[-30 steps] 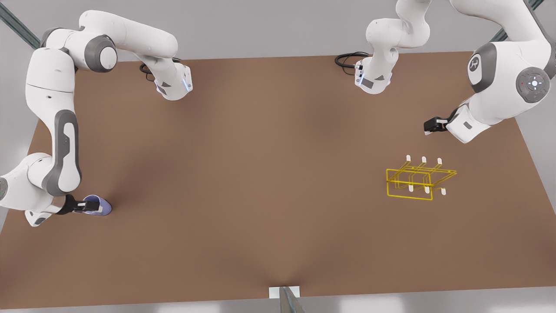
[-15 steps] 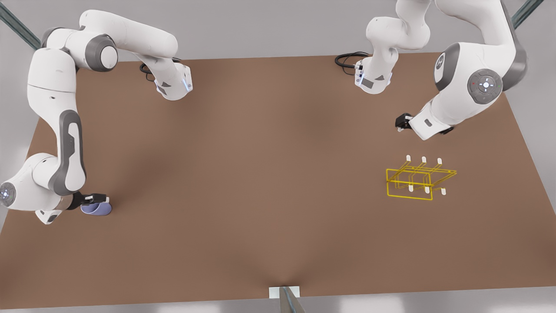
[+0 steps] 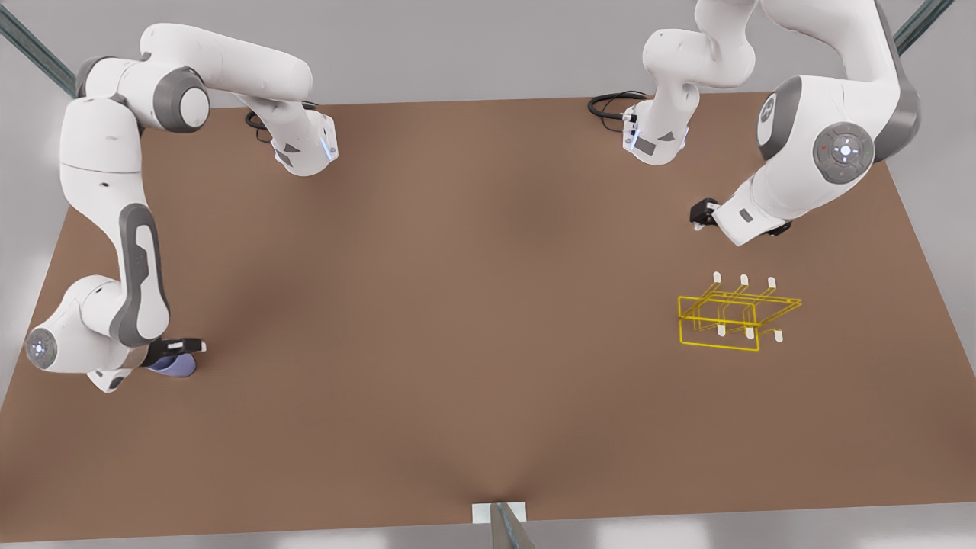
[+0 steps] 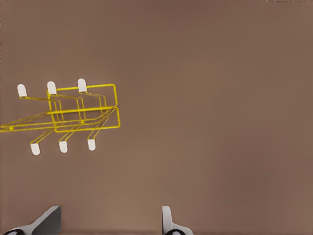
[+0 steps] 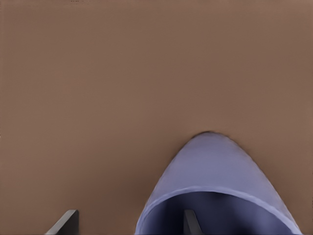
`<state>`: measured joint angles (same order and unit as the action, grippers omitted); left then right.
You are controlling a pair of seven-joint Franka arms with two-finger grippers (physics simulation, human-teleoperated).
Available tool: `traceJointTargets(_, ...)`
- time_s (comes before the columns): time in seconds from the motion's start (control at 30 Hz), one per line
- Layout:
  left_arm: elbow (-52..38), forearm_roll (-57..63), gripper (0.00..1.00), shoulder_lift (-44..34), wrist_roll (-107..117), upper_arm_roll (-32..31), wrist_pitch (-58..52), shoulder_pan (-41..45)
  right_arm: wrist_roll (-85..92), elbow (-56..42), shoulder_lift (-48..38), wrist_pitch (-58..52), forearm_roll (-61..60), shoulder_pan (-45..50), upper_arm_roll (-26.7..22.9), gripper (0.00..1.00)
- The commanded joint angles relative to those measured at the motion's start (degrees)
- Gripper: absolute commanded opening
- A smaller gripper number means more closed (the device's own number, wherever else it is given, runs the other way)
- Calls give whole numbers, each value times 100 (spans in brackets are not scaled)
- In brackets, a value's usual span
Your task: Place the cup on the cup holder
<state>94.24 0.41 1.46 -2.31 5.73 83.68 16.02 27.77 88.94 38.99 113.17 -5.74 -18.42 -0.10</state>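
Since a second ago both arms have shifted: the right end effector has slid a little toward the front view's right at the cup, and the left end effector has swung toward the front view's left, away from the counter's side edge.

Right end effector now sits over the cup, near the counter's edge on the front view's left. In the right wrist view the lavender-blue cup has its open mouth toward the camera, with one finger inside the rim and the other outside it, the wall between them. Jaws parted around that wall; whether they press it, I cannot tell.

Left end effector hovers toward the far corner on the front view's right, fingers spread wide, nothing between them. Yellow wire cup holder stands on the brown counter, just nearer than that end effector, white-tipped pegs in two rows. Cup and cup holder are well apart.
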Motion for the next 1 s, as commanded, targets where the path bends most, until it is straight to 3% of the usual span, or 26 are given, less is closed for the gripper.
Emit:
traceJointTargets(0.0,-2,12,100,-6,2,7,-1,-275,9,-17,29,364,3,23,2,83)
traceJointTargets(0.23,33,3,100,-6,2,16,-1,-275,35,-105,126,680,117,-4,-7,80)
traceJointTargets(0.33,33,3,100,-14,2,7,-1,-275,70,-105,126,663,117,-39,-7,22)
traceJointTargets(0.67,77,3,100,12,2,7,8,-275,115,-333,161,672,117,-13,-7,21)
traceJointTargets(0.83,68,3,100,38,2,7,8,-275,-1036,-570,-58,-540,-559,40,72,21)
traceJointTargets(0.97,77,3,100,56,2,7,8,-275,-2600,-641,-137,-1095,-1596,31,942,21)
